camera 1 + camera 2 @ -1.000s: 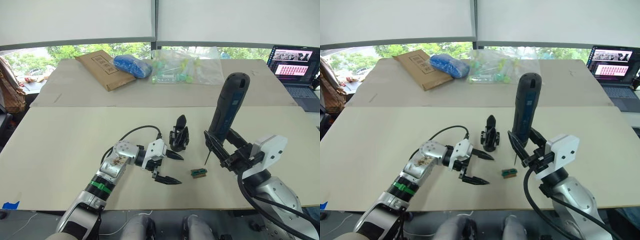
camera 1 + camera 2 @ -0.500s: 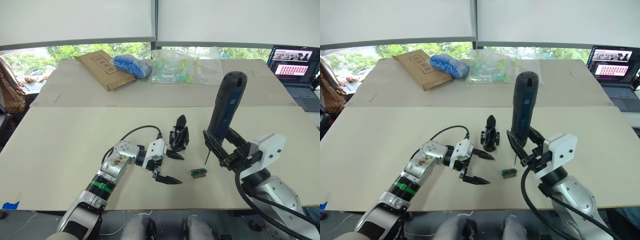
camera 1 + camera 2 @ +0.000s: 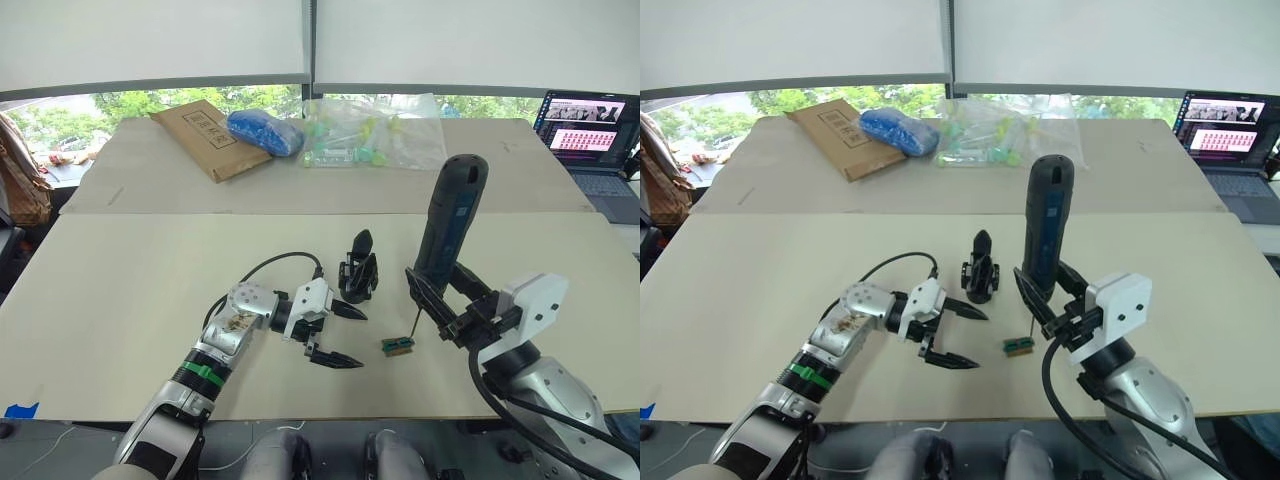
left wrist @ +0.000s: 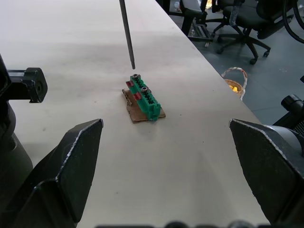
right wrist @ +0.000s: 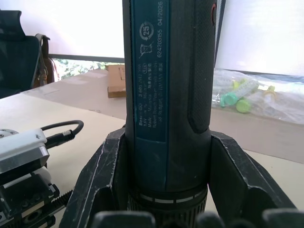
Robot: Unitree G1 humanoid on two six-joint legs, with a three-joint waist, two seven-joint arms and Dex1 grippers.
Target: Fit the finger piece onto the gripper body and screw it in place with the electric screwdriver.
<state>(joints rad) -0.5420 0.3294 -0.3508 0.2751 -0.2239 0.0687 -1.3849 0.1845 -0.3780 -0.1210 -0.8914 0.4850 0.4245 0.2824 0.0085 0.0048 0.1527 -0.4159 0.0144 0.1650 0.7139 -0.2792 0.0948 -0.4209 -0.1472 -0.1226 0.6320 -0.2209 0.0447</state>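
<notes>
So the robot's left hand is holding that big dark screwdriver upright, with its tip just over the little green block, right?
Not quite: the right hand holds the electric screwdriver upright, as the left eye view shows. Its tip does hang just over the small green block. The left hand is open and holds nothing.

Electric screwdriver [image 3: 451,224], dark bluish-black casing, held upright and slightly tilted, thin metal bit pointing down just above the worktop [image 3: 130,290], gripper body [image 3: 358,271], squat and black, standing with one pointed finger up.
</notes>
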